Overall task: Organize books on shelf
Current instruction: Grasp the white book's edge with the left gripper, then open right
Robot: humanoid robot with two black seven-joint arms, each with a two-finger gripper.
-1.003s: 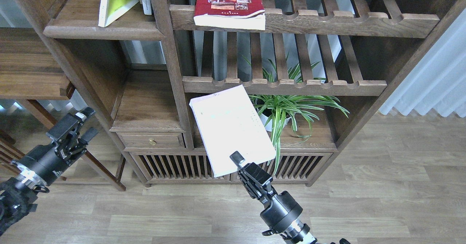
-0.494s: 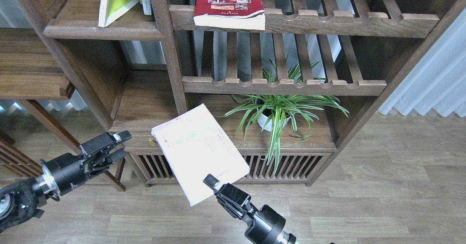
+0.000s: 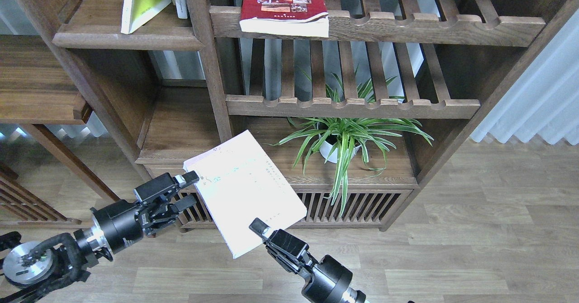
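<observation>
Room: wood-plank floor, dark-brown bookcase across upper frame, pale curtain at right edge.
Right claw (image 3: 257, 227): lower centre of frame, pinched on the near-right edge of the pale book (image 3: 244, 190); one finger shows on top of the cover, other hidden under it. Book held in air, cover up, tilted.
Left claw (image 3: 186, 191): lower left-centre, fingers parted, tips at the book's left corner, just beside or touching; can't tell which. Holds nothing yet.
Change: over the last sec the right arm pulled the pale book down and left, from in front of the plant (image 3: 346, 135) to mid-lower frame; left arm swung in from far lower left to meet it. Over the last half sec book barely shifted, left claw closed the gap.
Meaning: looks like a handover, right to left, prob. so the left arm can reach the shelf. Judgement only.
Shelf (image 3: 126, 36): solid board w/ rounded front edge, upper left of frame.
Yellow-green book (image 3: 140, 2): already on that shelf, leaning.
Red book (image 3: 284, 4): top centre, lying flat on the slatted rack (image 3: 407, 25), front edge overhanging the rail; not yet on the shelf.
Progress: one of three placed, pale one in transit, red one left.
Risk: book could slip if right lets go before left clamps.
</observation>
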